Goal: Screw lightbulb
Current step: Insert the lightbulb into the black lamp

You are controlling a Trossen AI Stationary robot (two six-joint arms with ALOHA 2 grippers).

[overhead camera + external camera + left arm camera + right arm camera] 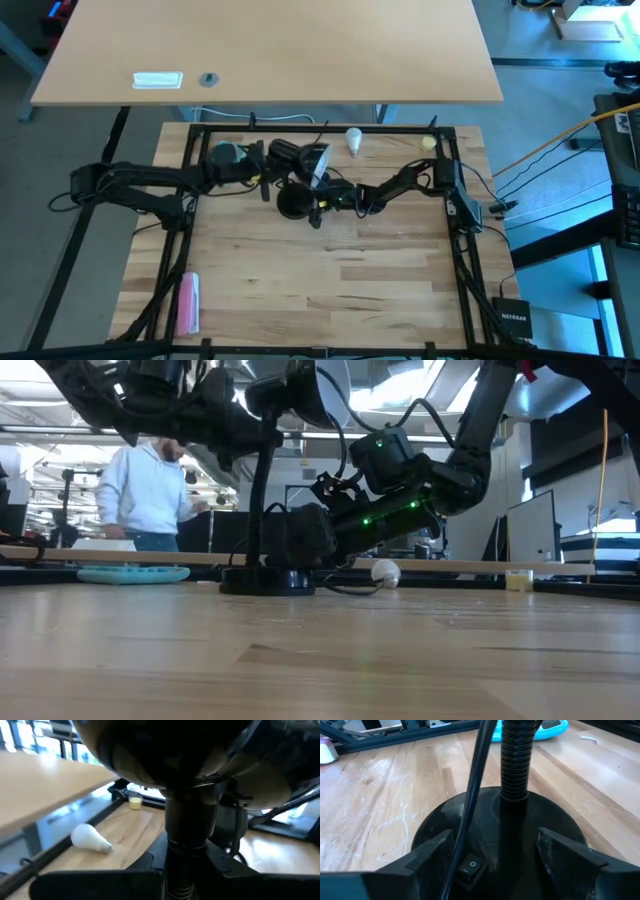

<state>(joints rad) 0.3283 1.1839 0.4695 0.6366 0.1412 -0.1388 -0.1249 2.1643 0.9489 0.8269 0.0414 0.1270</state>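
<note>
Behind the lamp [296, 180] (both grippers there), the lightbulb [353, 138].

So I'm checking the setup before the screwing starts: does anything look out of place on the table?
Yes: the small white frosted lightbulb lies on its side on the wooden table near the far edge, away from the black gooseneck lamp, with neither gripper on it. Both grippers are at the lamp instead.
</note>
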